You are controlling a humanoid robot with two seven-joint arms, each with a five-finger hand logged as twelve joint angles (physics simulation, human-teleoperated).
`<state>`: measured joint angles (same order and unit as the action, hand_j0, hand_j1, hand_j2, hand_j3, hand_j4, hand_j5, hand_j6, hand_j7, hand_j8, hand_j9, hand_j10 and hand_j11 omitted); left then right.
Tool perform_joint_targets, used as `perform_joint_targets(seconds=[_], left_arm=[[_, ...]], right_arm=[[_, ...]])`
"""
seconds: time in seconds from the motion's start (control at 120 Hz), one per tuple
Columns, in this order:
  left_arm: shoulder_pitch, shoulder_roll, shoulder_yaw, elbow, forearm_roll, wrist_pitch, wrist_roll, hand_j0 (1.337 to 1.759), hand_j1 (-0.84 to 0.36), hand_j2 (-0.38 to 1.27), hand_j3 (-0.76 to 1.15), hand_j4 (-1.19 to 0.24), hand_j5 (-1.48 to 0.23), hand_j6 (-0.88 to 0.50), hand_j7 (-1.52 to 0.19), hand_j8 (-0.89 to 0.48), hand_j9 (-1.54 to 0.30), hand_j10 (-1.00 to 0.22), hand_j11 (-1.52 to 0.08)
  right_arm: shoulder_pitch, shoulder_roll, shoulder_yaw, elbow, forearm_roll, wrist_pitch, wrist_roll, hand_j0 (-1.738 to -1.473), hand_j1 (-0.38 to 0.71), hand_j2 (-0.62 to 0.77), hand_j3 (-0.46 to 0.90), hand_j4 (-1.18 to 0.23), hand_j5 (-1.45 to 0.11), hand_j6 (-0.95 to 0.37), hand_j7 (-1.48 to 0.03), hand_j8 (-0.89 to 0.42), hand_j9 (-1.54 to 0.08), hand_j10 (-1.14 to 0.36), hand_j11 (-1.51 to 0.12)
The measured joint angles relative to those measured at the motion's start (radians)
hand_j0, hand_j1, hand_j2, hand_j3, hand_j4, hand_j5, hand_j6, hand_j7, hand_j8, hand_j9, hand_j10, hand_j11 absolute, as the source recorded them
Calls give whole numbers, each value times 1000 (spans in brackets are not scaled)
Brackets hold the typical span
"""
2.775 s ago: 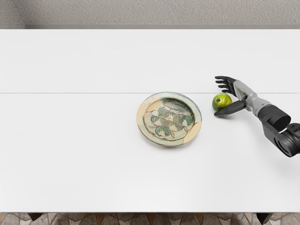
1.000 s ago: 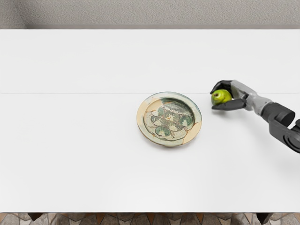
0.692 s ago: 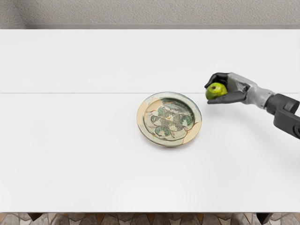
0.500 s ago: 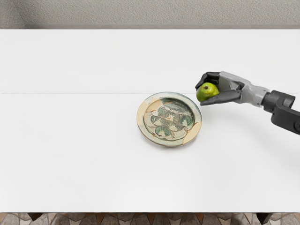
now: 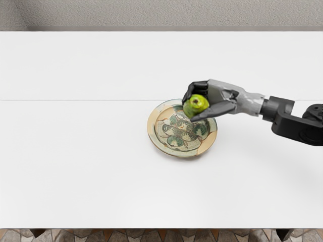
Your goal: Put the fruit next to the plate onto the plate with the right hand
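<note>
Head view: a round plate with a pale yellowish rim and a green and grey pattern in its well lies flat on the white surface. It serves as the landmark here.

The right arm comes in from the picture's right edge, dark at the forearm and grey toward the wrist, and reaches leftward to the plate's far right part. The right hand is closed around a green fruit. Its dark fingers curl over the top and far side of the fruit, and the thumb lies stretched along its near side, so the fruit is pinched between them.

The fruit is small, round and yellow-green, with a little dimple facing up. It is over the plate's far right part, overlapping the inner edge of the rim there. Whether it touches the plate or hangs just above it cannot be told from this angle. The wrist and forearm are to the right of the plate, above the surface.

A thin seam runs across the surface from left to right, passing at the plate's far rim. Beyond the plate, a grey textured wall meets the far edge of the surface. On the near side of the plate, past the front edge of the surface, a strip of tiled floor shows.
</note>
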<state>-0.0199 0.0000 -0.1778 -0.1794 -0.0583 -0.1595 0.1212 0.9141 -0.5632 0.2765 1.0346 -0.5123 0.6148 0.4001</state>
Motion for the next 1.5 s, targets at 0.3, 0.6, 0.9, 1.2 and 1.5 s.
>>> perform_joint_targets(seconds=[0.3, 0.6, 0.9, 1.2, 1.5], left_arm=[[0, 0, 0, 0, 0, 0, 0, 1658, 348, 0, 0, -1, -1, -1, -1, -1, -1, -1, -1], [0, 0, 0, 0, 0, 0, 0, 1658, 348, 0, 0, -1, -1, -1, -1, -1, -1, -1, -1], [0, 0, 0, 0, 0, 0, 0, 1658, 348, 0, 0, -1, -1, -1, -1, -1, -1, -1, -1], [0, 0, 0, 0, 0, 0, 0, 1658, 348, 0, 0, -1, -1, -1, -1, -1, -1, -1, -1], [0, 0, 0, 0, 0, 0, 0, 1658, 348, 0, 0, -1, -1, -1, -1, -1, -1, -1, -1]], right_arm=[[-1, 80, -57, -6, -30, -102, -15, -1648, 334, 211, 0, -482, -1256, -323, -1078, -143, -1173, -231, -1173], [0, 109, -63, -11, -23, -140, -35, -1651, 244, 94, 0, -545, -967, -444, -885, -291, -936, -344, -945], [-6, 111, -59, -13, -14, -170, -40, -1656, 125, -15, 0, -417, -594, -392, -579, -358, -588, -379, -589], [-2, 108, -53, -13, -7, -173, -43, -1658, 3, -42, 0, -300, -401, -295, -397, -286, -399, -291, -400], [25, -11, -45, -10, 168, -33, -90, -1658, -240, -13, 0, -94, -124, -93, -123, -91, -124, -92, -124]])
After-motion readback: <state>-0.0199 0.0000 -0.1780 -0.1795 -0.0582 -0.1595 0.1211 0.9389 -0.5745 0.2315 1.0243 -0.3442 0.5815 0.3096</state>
